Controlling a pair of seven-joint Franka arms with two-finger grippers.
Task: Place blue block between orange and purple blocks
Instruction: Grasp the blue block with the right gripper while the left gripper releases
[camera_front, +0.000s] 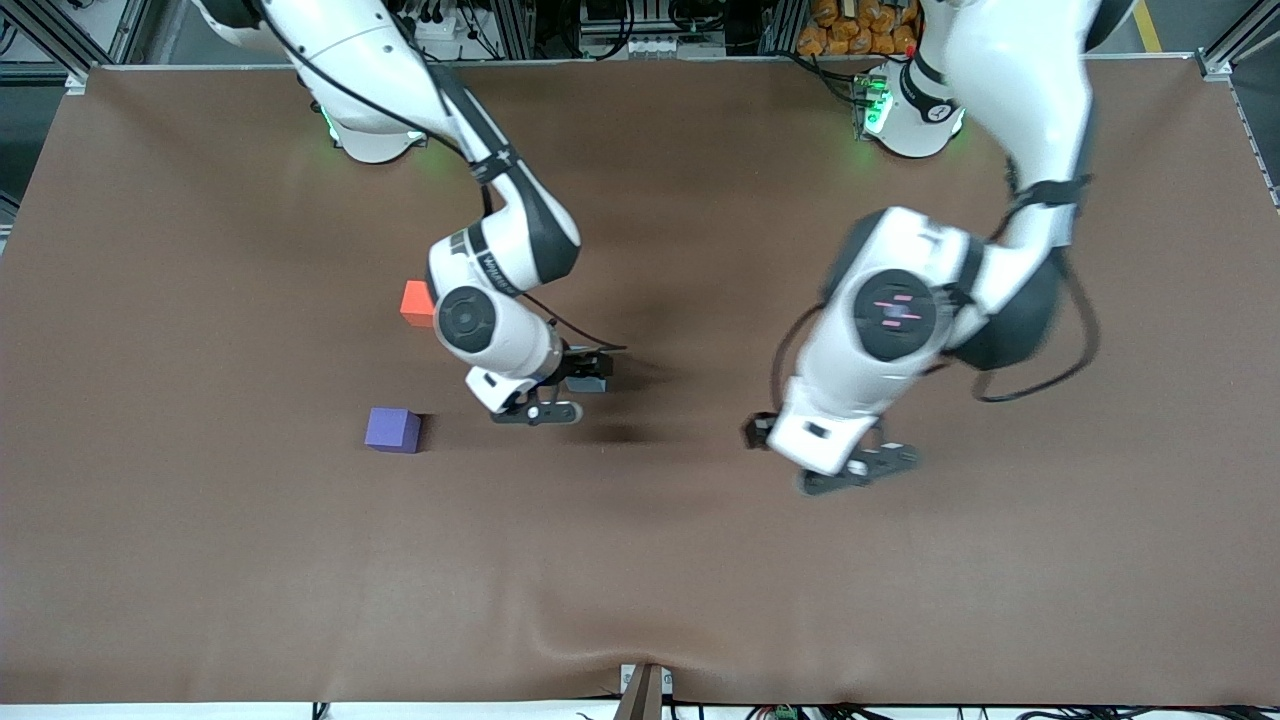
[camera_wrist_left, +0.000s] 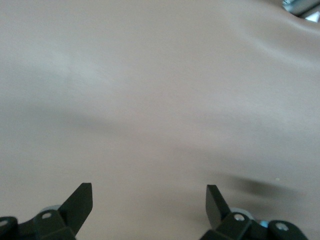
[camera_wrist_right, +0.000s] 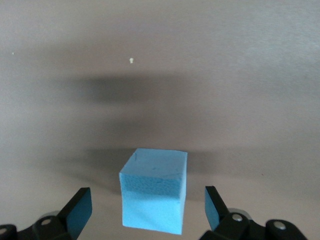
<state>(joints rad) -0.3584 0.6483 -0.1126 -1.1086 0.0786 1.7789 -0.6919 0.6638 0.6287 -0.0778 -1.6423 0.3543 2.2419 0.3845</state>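
Observation:
The blue block (camera_wrist_right: 154, 196), a light sky-blue cube, rests on the brown table cover between the fingers of my right gripper (camera_wrist_right: 146, 192). The fingers stand apart from its sides, so the gripper is open. In the front view the right gripper (camera_front: 545, 410) is low over the table's middle and its hand hides part of the blue block. The orange block (camera_front: 417, 303) sits partly covered by the right arm's wrist. The purple block (camera_front: 393, 429) lies nearer the front camera than the orange one. My left gripper (camera_front: 865, 468) is open and empty over bare cover (camera_wrist_left: 149, 187).
The brown cover (camera_front: 640, 560) has a raised wrinkle near its front edge. A mount (camera_front: 645, 690) sticks up at the middle of that edge. The arm bases stand along the back edge.

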